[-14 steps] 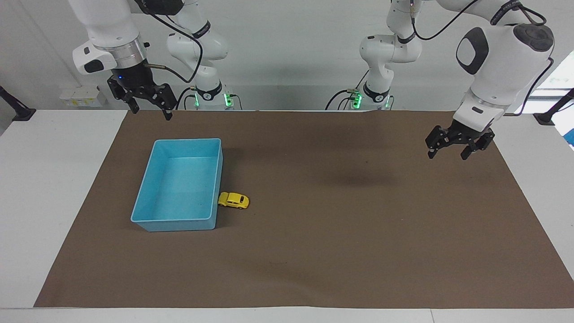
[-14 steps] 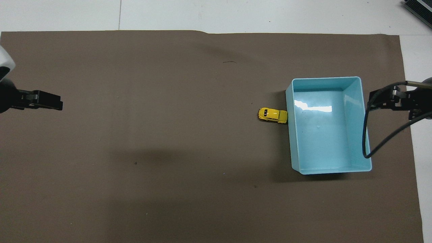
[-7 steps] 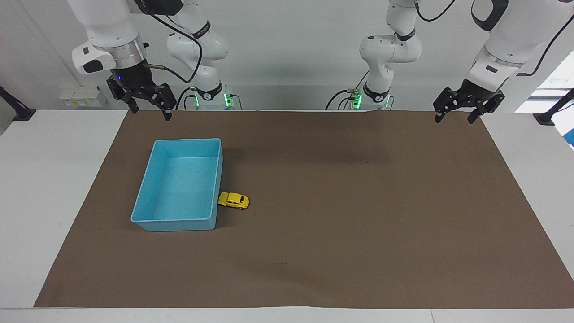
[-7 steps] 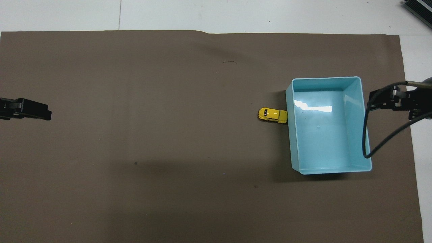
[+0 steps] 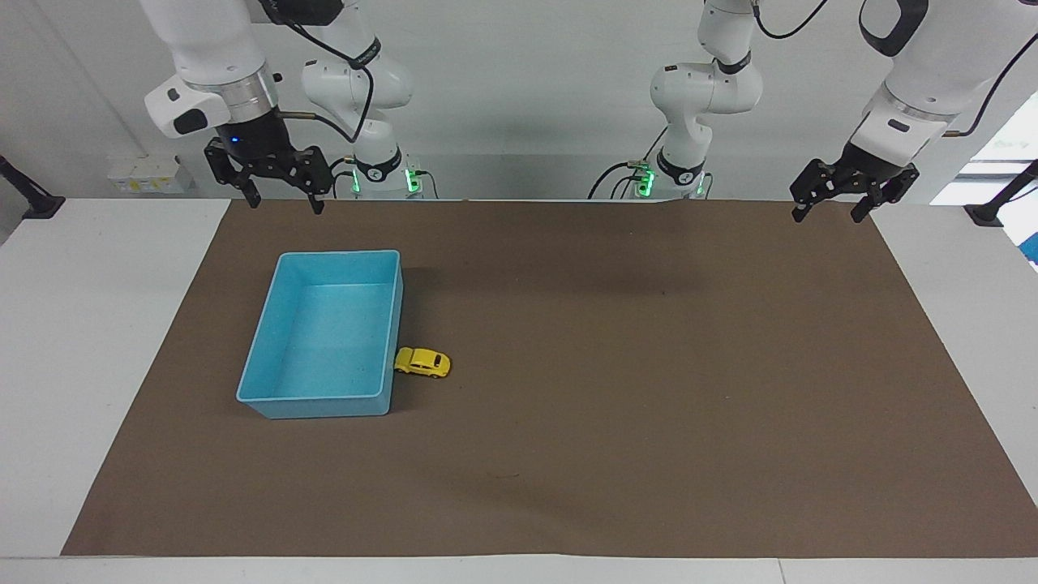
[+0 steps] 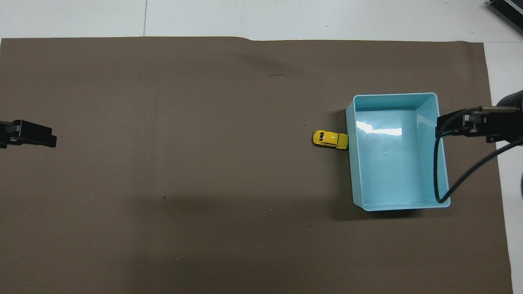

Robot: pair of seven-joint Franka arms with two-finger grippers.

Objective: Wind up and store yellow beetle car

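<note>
While right arm moves and left hangs idle, car (image 5: pixel 422 362) sits on mat (image 5: pixel 616 405), nose touching bin (image 5: pixel 324 401) outer wall, not inside. Right gripper (image 5: pixel 279 195) raised over mat edge near bin, fingers apart; left gripper (image 5: pixel 835 201) over mat's other end, fingers apart. Storing left; winding unclear.

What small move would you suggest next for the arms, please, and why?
Probably bring the right gripper down over the car. The car sits on the mat against the bin, not in it, and that gripper is open, empty and closer. The left gripper waits.
</note>
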